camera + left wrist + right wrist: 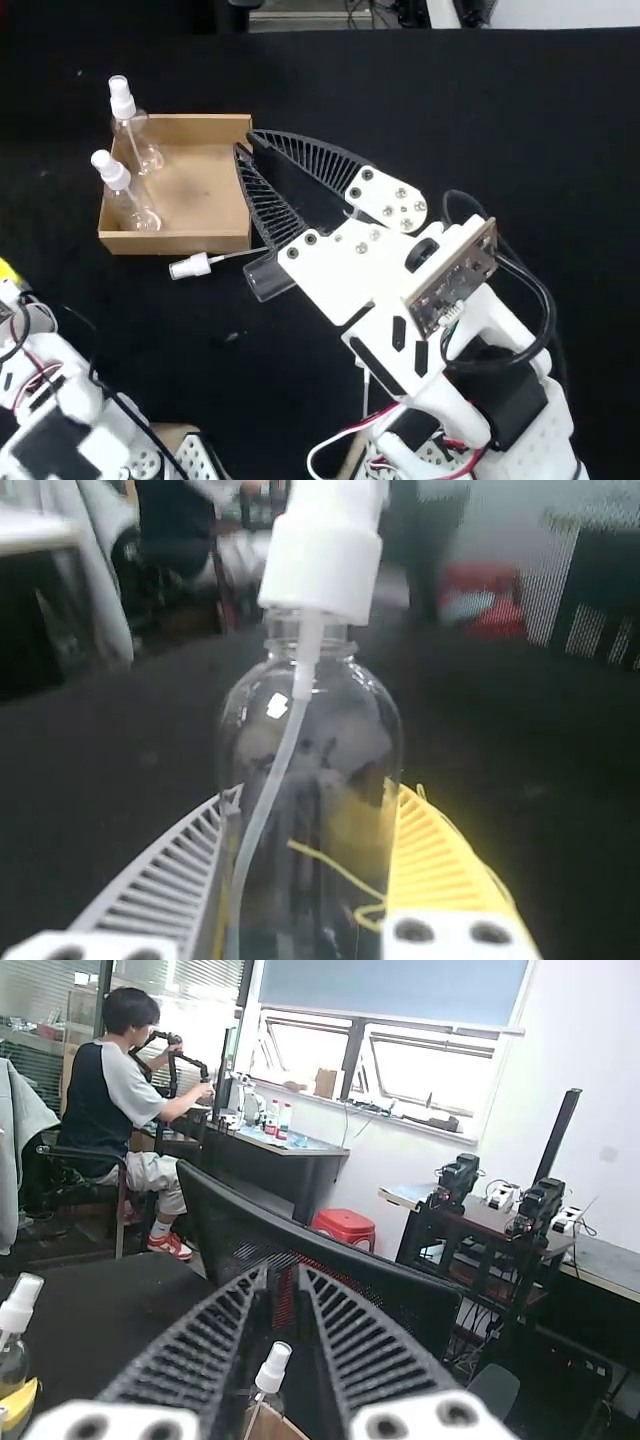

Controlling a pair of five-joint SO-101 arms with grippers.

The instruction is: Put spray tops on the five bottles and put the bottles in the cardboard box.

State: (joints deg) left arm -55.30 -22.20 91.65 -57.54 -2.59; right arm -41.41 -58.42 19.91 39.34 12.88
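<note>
A cardboard box [176, 241] sits at the left of the table. Two clear bottles with white spray tops [131, 128] [124, 194] stand along its left side. My right gripper [244, 142] [282, 1276] hangs over the box's right wall, open by a narrow gap with nothing between its black ribbed fingers. A loose spray top [190, 266] lies in front of the box. My left gripper [310, 805] is shut on a clear bottle [320, 750], held upright. A white spray top [322, 550] sits on that bottle's neck with its tube inside.
A clear object [262, 279], perhaps a lying bottle, pokes out from under the right arm [400, 290]. The left arm's base [50, 410] fills the front left corner. The black table runs open behind and to the right of the box.
</note>
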